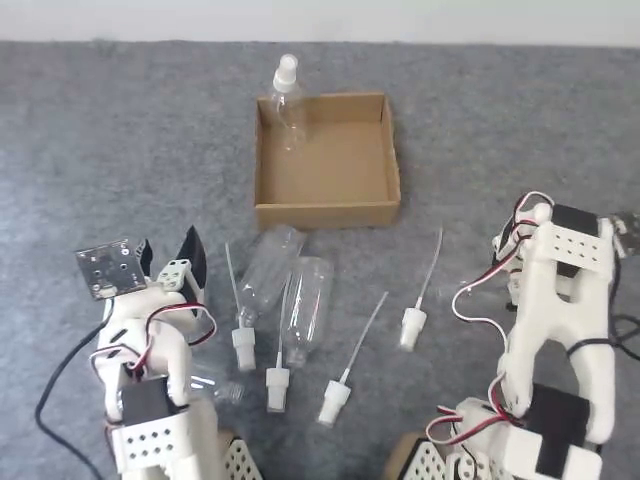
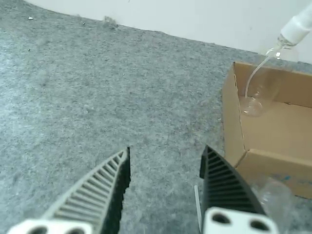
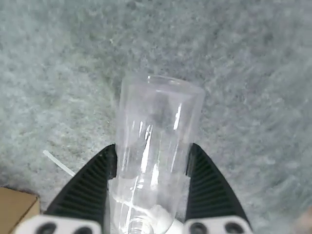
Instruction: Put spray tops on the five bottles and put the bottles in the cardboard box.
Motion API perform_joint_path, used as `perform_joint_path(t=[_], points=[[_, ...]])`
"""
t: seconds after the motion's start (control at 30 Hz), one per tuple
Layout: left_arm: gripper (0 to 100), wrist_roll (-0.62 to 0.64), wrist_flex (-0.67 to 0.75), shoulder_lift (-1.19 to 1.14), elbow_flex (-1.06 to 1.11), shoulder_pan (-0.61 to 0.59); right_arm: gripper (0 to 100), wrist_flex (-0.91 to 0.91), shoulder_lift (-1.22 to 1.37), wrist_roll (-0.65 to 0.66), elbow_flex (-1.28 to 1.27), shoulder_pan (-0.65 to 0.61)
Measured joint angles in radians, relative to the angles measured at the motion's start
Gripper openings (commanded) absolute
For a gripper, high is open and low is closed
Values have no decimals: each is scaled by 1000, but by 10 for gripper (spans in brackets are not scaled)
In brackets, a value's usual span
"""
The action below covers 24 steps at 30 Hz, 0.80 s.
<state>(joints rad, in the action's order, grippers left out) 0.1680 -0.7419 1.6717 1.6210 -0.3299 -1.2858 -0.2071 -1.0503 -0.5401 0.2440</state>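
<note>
Right pincer [image 3: 152, 150]: I hold a clear bottle [image 3: 158, 122] near its neck, over the carpet. Left pincer [image 2: 165, 151]: wide, empty, near the cardboard box [image 2: 233, 122]. Risk: slick plastic may twist or slip when a spray top [image 1: 412, 326] is pressed on.

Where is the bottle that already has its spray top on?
In the high view the capped bottle stands inside the cardboard box, at its far left corner, well beyond the loose bottles lying in front of the box.
</note>
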Motion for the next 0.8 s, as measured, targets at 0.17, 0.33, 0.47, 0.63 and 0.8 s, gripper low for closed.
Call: perform_joint_path(t=[0.17, 0.33, 0.47, 0.63, 0.8], points=[[221, 0, 0, 0, 0, 0, 240, 0, 0, -52, -2, 0], [221, 0, 0, 0, 0, 0, 275, 0, 0, -55, -2, -17], [221, 0, 0, 0, 0, 0, 275, 0, 0, -55, -2, -15], [221, 0, 0, 0, 0, 0, 275, 0, 0, -55, -2, -15], [221, 0, 0, 0, 0, 0, 275, 0, -6, -55, -2, -15]])
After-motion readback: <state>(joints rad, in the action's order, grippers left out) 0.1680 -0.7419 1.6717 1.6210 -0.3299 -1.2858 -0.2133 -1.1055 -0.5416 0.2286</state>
